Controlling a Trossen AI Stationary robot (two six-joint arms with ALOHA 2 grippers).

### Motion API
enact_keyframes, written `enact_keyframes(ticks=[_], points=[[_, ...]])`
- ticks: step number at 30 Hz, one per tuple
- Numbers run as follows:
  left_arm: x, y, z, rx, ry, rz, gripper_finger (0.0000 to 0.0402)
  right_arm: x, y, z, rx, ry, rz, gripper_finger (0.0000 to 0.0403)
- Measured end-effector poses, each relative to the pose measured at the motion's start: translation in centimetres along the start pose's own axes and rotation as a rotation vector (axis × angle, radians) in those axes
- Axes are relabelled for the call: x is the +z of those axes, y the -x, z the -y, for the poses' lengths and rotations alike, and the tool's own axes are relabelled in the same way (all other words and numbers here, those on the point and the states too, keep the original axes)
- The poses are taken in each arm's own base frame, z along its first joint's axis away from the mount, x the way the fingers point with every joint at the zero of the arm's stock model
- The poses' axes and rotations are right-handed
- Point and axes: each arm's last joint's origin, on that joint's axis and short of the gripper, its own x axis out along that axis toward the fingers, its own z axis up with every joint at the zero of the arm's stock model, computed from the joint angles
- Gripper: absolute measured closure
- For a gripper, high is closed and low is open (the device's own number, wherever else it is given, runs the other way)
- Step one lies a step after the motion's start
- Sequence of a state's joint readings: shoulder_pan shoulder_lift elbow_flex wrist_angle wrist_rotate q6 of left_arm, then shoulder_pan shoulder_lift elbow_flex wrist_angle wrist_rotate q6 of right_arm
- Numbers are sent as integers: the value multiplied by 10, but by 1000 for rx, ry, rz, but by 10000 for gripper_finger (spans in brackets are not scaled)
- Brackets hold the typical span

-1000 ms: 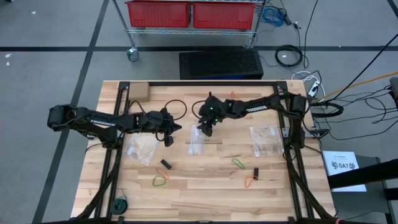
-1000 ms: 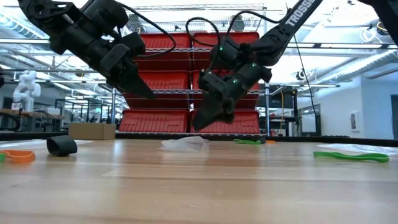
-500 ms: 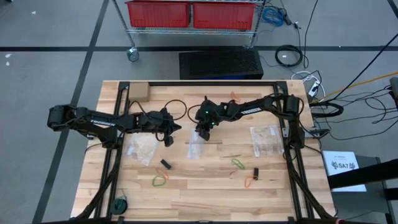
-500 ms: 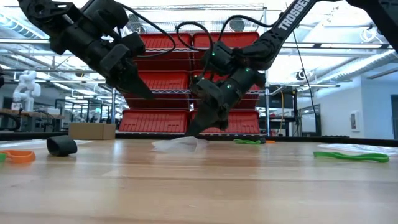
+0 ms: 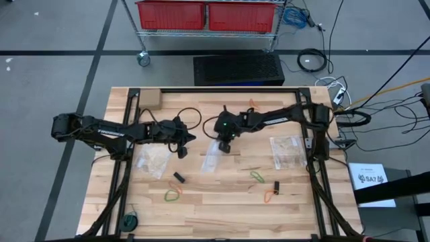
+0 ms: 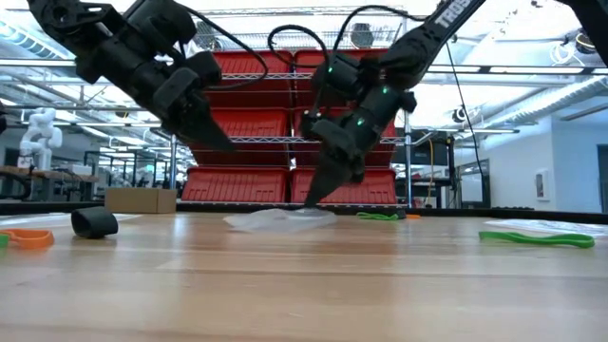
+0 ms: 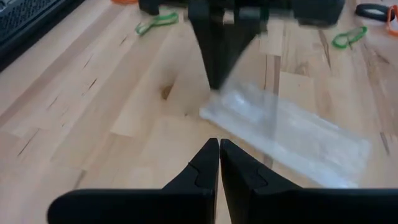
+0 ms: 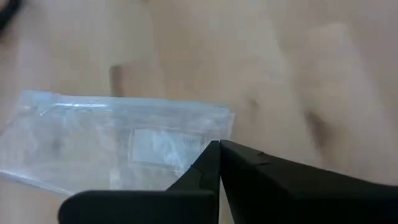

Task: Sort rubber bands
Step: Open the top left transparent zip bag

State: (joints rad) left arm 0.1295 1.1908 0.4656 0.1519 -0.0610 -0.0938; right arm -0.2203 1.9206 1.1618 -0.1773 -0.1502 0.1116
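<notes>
On the wooden table (image 5: 222, 202), the low view shows the right tool (image 6: 306, 201) pinched shut on the clear bag (image 6: 275, 218).

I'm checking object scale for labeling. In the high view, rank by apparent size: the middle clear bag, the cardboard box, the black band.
1. Middle clear bag
2. Cardboard box
3. Black band

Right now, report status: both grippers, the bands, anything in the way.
Right gripper shut, tips down on middle clear bag; grip unconfirmed. Left gripper shut, raised, idle beside it. Rubber bands loose on table, unsorted. No obstruction seen.
</notes>
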Motion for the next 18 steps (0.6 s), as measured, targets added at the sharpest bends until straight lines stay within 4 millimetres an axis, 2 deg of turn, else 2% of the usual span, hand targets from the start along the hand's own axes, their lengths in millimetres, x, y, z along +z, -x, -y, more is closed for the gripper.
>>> enact_keyframes(ticks=[5,10,14,18], points=[[-6,0,-1,31,10,-15,380,0,26,-1,-114,-41,-10,403],[-24,-1,-5,102,81,-32,380,-17,46,-3,-184,-116,31,403],[-31,-1,-5,88,109,26,380,-36,50,-13,-146,-133,112,403],[-27,0,-4,38,114,81,380,-39,45,-14,-61,-178,189,392]])
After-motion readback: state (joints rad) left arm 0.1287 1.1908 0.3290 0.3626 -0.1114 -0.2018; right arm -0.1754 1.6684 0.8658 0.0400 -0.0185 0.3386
